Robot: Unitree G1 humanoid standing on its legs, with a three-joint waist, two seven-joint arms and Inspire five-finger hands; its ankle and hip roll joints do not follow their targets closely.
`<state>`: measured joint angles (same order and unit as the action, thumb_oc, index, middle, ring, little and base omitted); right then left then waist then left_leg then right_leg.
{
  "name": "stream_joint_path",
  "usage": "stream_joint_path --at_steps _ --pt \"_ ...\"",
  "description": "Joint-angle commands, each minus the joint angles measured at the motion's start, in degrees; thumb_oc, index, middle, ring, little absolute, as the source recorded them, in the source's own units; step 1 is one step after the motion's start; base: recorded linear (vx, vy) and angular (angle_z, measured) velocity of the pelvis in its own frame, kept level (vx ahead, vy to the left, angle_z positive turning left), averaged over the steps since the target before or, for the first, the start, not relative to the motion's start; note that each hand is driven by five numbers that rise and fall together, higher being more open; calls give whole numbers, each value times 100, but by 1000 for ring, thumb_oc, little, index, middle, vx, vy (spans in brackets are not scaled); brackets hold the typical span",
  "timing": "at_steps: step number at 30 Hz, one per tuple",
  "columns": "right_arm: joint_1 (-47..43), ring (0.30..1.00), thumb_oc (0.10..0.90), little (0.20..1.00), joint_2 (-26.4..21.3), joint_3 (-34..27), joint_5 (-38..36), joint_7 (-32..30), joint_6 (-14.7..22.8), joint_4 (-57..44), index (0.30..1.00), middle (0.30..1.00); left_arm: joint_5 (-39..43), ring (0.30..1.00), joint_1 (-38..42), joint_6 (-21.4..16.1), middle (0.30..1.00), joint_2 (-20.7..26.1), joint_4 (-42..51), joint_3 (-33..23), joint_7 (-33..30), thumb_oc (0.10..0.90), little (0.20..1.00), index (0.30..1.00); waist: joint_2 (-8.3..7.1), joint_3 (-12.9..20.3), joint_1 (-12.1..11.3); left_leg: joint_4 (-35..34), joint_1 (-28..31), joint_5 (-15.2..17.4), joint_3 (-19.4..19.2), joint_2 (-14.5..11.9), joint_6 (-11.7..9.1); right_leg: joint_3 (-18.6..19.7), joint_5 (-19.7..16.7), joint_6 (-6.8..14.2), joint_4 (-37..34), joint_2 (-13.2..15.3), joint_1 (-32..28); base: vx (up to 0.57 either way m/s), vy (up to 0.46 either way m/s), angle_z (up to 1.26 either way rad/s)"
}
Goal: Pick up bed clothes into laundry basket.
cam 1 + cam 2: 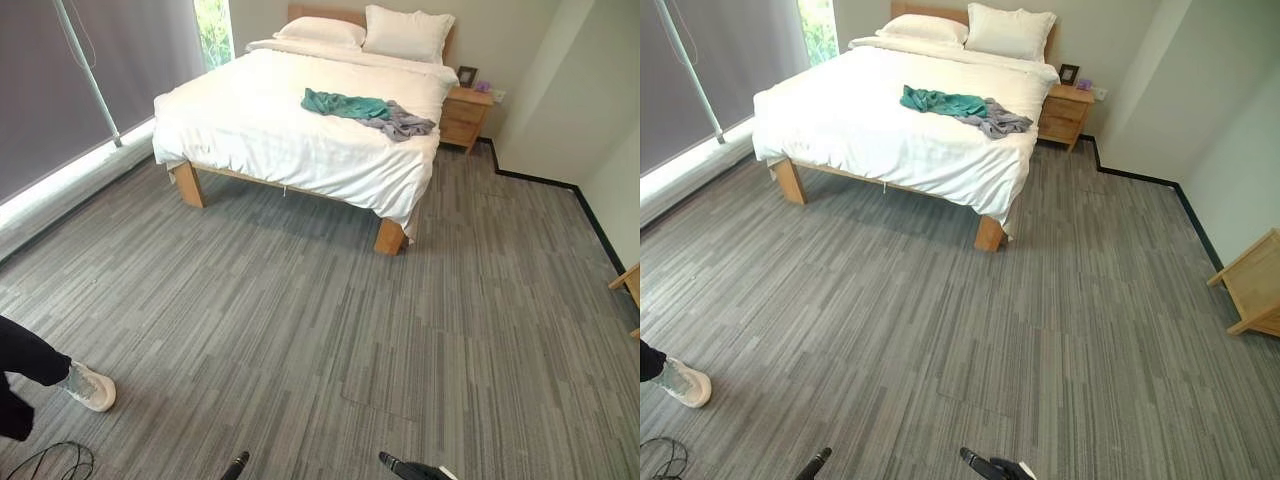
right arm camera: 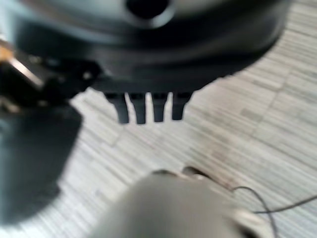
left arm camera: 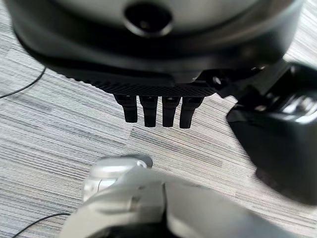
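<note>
teal garment (image 1: 342, 103) and grey garment (image 1: 403, 122) lie touching on white bed (image 1: 250, 130), near its right edge. left hand (image 3: 157, 110) and right hand (image 2: 147, 106): fingers straight, side by side, over carpet, nothing held.

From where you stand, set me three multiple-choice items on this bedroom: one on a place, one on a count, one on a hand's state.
1. Where do the teal and grey crumpled clothes lie?
A. on the grey carpet floor
B. on the white bed cover
C. on the wooden nightstand

2. How many white pillows lie at the bed's head?
A. two
B. one
C. four

3. How is the robot's left hand?
A. curled round cloth
B. pinching a handle
C. fingers straight, holding nothing

Answers: 1 B, the clothes rest on the white bed near its nightstand side. 2 A, two pillows sit side by side by the headboard. 3 C, the left wrist view shows straight fingers over bare carpet.
</note>
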<state>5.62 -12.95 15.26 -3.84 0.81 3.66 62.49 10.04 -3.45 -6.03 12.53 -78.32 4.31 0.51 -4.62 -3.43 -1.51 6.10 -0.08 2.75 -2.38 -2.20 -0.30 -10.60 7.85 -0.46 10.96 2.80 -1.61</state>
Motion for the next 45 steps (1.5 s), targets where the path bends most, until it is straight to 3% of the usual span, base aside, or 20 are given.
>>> stream_joint_path --at_steps 1,6,11,15,17,18,20,21,22,28,31,39,41,42,44,45 --pt "-173 900 800 900 -225 -40 -174 1 219 -192 900 900 -116 900 492 -217 900 -80 -82 -5 -53 800 900 900 72 -149 8 -807 567 -198 280 -136 -361 71 -512 889 -1103 628 -559 -13 2 -3" --pt "-141 900 800 900 -264 -71 -286 27 200 -699 900 900 -111 900 551 -280 900 19 63 -20 -149 800 900 900 60 -100 29 -877 608 -198 240 -129 -353 123 -527 910 -1089 645 -529 -16 10 -3" --pt "-424 900 800 900 -466 -709 -1328 -169 329 -972 900 900 762 900 822 -449 900 330 756 -222 -220 800 900 900 131 -69 71 -929 690 -187 200 -134 -360 132 -548 945 -1094 662 -554 10 33 -3" --pt "-923 900 800 900 -609 -1214 -2072 -408 501 -1203 900 900 1436 900 1013 -604 900 579 2421 7 -212 800 900 900 221 -62 70 -928 652 -232 219 -105 -343 114 -635 972 -1098 695 -508 -12 48 1" --pt "-974 900 800 900 -619 -1215 -2013 -501 508 -1422 900 900 1409 900 1017 -592 900 627 2765 74 -229 800 900 900 233 -66 65 -925 650 -233 226 -99 -339 102 -641 975 -1099 702 -512 -3 20 0" --pt "-1044 900 800 900 -640 -1357 -2218 -597 585 -2228 900 900 1417 900 1007 -640 900 771 3800 156 -325 800 900 900 264 -70 64 -928 633 -236 232 -85 -328 86 -656 989 -1095 725 -498 -8 37 -2" --pt "-864 900 800 900 -605 -1471 -2187 -602 769 -3254 900 900 1137 900 946 -664 900 856 4772 165 -482 800 900 900 275 -87 66 -915 624 -223 229 -64 -312 91 -668 1001 -1098 749 -492 -4 27 0" --pt "-857 900 800 900 -604 -1472 -2185 -604 767 -3260 900 900 1136 900 941 -661 900 856 4777 166 -484 800 900 900 274 -85 63 -914 625 -222 228 -64 -312 92 -668 1001 -1098 750 -493 -3 32 0" --pt "-732 900 800 900 -569 -1422 -2564 -220 870 -3547 900 900 1149 900 980 -710 900 824 5012 187 -483 800 900 900 266 -98 66 -900 621 -210 232 -52 -308 101 -667 1004 -1106 761 -497 0 0 0" --pt "-410 900 800 900 -591 -1478 -2450 -262 998 -4197 900 900 1109 900 845 -708 900 830 5574 46 -485 800 900 900 263 -129 94 -875 595 -179 184 -25 -294 158 -695 1025 -1120 794 -452 10 18 -3" --pt "-148 900 800 900 -452 -1755 -2823 -161 1016 -4488 900 900 1011 900 485 -712 900 997 6016 -228 -421 800 900 900 264 -150 103 -867 570 -162 135 -4 -271 234 -727 1042 -1152 808 -398 31 36 -8" --pt "-152 900 800 900 -600 -1958 -2495 -225 940 -4636 900 900 1267 900 158 -716 900 1039 6035 -832 -462 800 900 900 222 -225 70 -777 388 -68 82 143 -170 352 -776 1133 -1047 969 -198 42 57 -9" --pt "-245 900 800 900 -620 -1918 -2433 -286 910 -4778 900 900 1330 900 169 -720 900 1053 6030 -913 -544 800 900 900 219 -297 54 -697 320 -5 40 217 -113 452 -781 1186 -859 1055 -46 33 121 -11" --pt "-234 900 800 900 -608 -1878 -2439 -219 942 -4810 900 900 1272 900 144 -713 900 1059 6112 -917 -607 800 900 900 273 -414 62 -637 320 133 45 287 3 582 -752 1277 -107 1125 289 3 161 -13" --pt "-223 900 800 900 -605 -1801 -2365 -219 930 -4919 900 900 1292 900 168 -687 900 1059 6185 -878 -607 800 900 900 318 -587 131 -630 355 191 45 317 97 744 -1138 1327 912 1179 870 24 160 -31" --pt "-226 900 800 900 -606 -1801 -2363 -221 928 -4922 900 900 1293 900 172 -687 900 1057 6183 -880 -606 800 900 900 307 -585 120 -627 345 192 30 331 102 773 -1123 1334 962 1191 914 55 120 -29"
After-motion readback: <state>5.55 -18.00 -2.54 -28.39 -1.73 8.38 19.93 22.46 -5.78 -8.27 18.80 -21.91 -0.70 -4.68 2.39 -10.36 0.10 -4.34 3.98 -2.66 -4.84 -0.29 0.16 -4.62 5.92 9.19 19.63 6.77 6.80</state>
